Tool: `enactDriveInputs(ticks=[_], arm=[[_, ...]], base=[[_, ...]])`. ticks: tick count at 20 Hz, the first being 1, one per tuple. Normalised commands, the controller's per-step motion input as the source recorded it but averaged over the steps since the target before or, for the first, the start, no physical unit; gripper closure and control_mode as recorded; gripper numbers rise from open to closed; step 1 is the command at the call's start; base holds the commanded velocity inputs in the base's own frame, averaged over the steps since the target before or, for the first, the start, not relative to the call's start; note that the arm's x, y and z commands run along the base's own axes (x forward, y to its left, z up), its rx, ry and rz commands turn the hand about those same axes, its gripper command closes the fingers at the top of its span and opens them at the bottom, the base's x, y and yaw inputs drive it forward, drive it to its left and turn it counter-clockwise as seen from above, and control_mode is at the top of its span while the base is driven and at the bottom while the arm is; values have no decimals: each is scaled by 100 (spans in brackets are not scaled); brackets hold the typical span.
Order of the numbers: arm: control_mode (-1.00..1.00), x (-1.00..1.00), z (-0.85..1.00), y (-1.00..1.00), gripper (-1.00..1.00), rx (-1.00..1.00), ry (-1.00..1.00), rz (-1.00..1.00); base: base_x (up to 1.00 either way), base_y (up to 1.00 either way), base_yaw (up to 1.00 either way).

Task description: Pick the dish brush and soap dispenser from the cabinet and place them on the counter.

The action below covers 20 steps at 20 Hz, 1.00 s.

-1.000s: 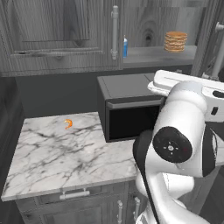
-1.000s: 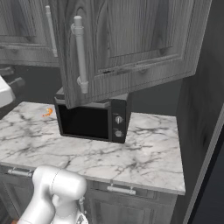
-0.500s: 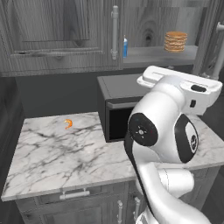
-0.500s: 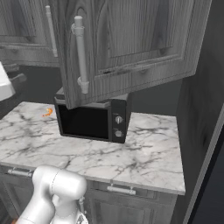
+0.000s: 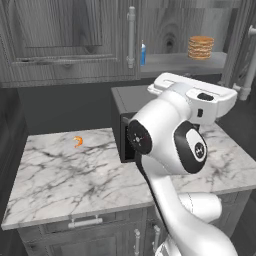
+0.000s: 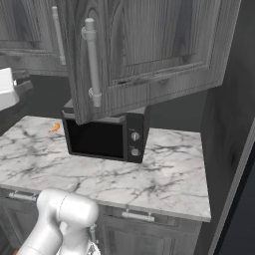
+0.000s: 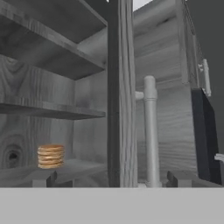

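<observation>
The cabinet (image 5: 70, 45) stands open, and the soap dispenser (image 5: 143, 53), a small blue bottle with a white top, is at the left end of its grey shelf (image 5: 180, 62). The dish brush is out of view. In the hand view my gripper (image 7: 111, 179) is open with nothing between its dark fingertips (image 7: 43, 178). It faces the edge of the open cabinet door (image 7: 122, 96), with the shelf interior to the left. The marble counter (image 5: 65, 175) lies below. My arm (image 5: 170, 145) rises in front of the microwave.
A stack of tan discs (image 5: 201, 47) sits on the shelf's right part and also appears as the disc stack (image 7: 50, 156). The black microwave (image 6: 104, 137) stands on the counter under the open door with its silver bar handle (image 6: 91, 62). A small orange item (image 5: 78, 142) lies on the counter.
My arm's elbow has swung left across the left base view and the hand has shifted slightly higher near the open door. The gripper has stayed open.
</observation>
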Motion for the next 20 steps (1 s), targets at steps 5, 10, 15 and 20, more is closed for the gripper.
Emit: enactDriveInputs(ticks=[5,10,15,20], arm=[[-100,8,0,-12,-100,1,0,-1],[-100,9,-4,-21,-100,1,0,-4],[-100,21,-11,-1,-100,0,0,-6],[-100,29,-10,5,-100,0,0,-8]], base=[[0,0,0],[0,0,0],[0,0,0],[0,0,0]])
